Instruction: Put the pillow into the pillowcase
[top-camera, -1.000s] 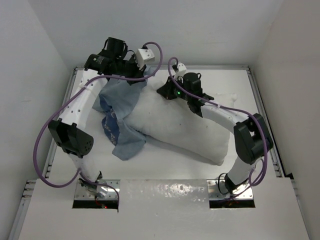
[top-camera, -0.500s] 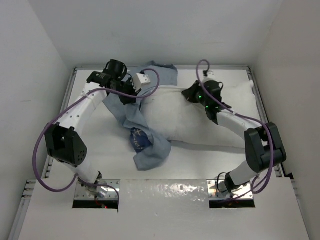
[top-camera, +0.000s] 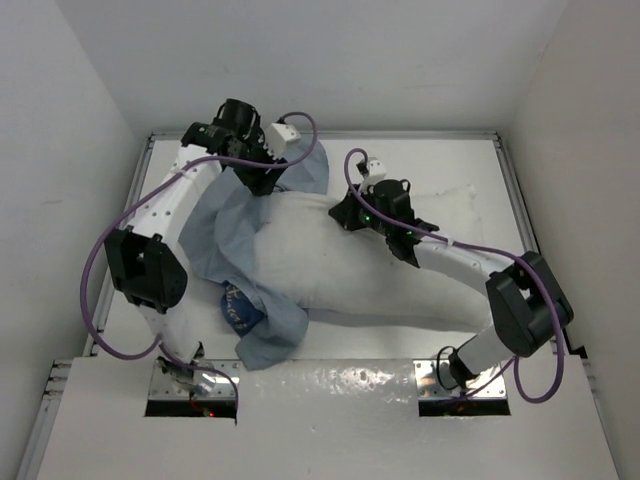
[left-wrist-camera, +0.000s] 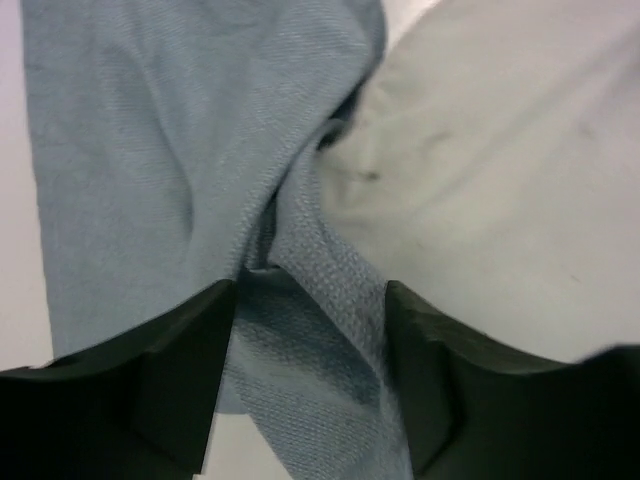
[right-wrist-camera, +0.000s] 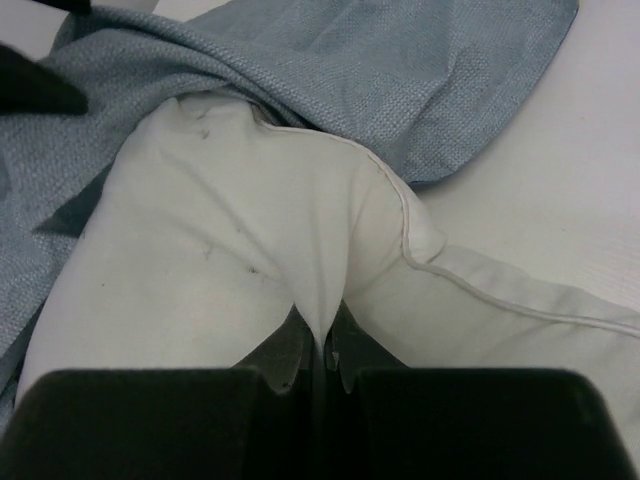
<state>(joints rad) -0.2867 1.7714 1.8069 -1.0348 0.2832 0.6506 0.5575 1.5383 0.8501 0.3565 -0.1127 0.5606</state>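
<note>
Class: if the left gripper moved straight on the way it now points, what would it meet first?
Most likely the pillowcase: a blue fold lies ahead of the open left gripper, though depth is unclear.

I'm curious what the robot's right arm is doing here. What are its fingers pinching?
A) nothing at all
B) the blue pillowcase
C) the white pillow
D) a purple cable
C: the right wrist view shows the right gripper shut on a raised fold of the pillow, while the pillowcase lies beyond it, outside the fingers.
</note>
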